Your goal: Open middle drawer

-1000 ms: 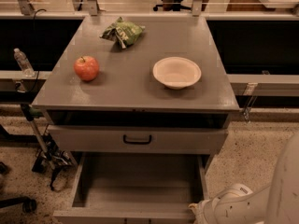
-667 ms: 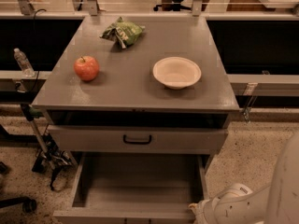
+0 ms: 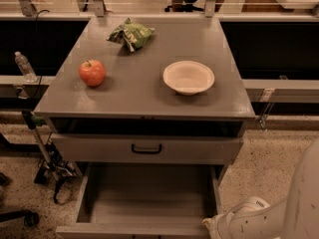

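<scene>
Grey cabinet; pincer beside open middle drawer

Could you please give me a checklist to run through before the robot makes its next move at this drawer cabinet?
1. The middle drawer is pulled out with its inside showing: ok.
2. The gripper sits low by that drawer's front right corner; touching it or apart: cannot tell.
3. The middle drawer's own handle is in view: not ok, its front face is out of sight.
4. The top drawer with the black handle is pushed in: ok.
5. The apple, bowl and chip bag rest on the cabinet top, back from its front edge: ok.
</scene>
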Tool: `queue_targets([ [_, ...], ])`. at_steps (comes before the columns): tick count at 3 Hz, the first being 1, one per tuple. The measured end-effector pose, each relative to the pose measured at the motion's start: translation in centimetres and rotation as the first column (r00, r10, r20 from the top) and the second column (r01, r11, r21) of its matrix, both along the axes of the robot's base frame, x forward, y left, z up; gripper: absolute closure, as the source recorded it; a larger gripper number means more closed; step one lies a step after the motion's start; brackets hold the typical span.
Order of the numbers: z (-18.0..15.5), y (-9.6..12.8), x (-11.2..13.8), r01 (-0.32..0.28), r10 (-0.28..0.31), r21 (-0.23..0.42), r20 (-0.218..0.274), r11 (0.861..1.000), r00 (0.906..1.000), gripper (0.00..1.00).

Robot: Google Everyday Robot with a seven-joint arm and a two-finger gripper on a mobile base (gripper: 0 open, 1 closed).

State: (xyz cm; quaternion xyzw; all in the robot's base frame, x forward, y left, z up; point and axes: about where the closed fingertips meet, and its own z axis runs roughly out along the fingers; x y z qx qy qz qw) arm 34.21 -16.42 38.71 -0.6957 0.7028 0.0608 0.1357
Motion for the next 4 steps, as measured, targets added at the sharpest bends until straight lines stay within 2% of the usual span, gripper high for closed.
queue_targets([
  [1, 0.0, 0.0, 0.0, -0.001, 0.001, 0.0, -0.001, 1.0, 1.0, 0.0],
  [2, 0.0, 0.0, 0.0, -0.001, 0.001, 0.0, -0.001, 1.0, 1.0, 0.0],
  [3, 1.2, -0.3, 0.4, -0.003, 0.003, -0.003, 0.03, 1.0, 0.9996, 0.0],
  [4, 3.8, -0.9, 0.4, 0.001, 0.0, -0.004, 0.086, 1.0, 0.9963, 0.0],
])
